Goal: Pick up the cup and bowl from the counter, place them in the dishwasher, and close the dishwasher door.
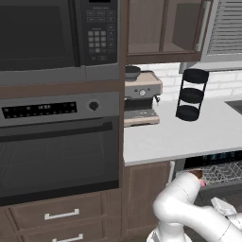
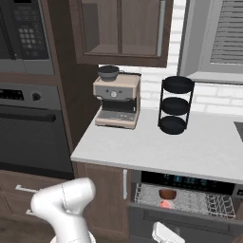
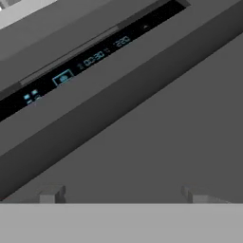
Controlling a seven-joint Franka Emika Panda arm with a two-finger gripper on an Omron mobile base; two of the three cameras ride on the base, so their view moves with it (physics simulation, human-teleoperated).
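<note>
Closing the dishwasher door (image 3: 156, 142) is, by judgement, the step in hand, with both loading steps apparently done. Reading left to right in the hand view: the left fingertip (image 3: 51, 194), the gripper (image 3: 122, 195) midway, then the right fingertip. The two light grey tips stand well apart, so the jaws are spread wide and pinch nothing. The flat grey door lies directly ahead of the jaws and very close. Whether the tips touch it cannot be told. Beyond the door, farther ahead of the jaws, runs the dark control strip (image 3: 90, 59) with its small teal lights.

In the right base view the door is only partly raised, and the rack (image 2: 190, 199) is exposed in the gap above it. Within the rack sit a brown rounded vessel, probably the bowl (image 2: 167, 194), and just below it a pink-red one, probably the cup (image 2: 164, 204). The two are just beside each other, though which is which is hard to settle at this size.

The counter (image 2: 156, 147) carries a coffee machine (image 2: 116, 100) and a black tiered stand (image 2: 174, 105), but no cup or bowl.

What is left, by judgement, is to push the door fully shut.
</note>
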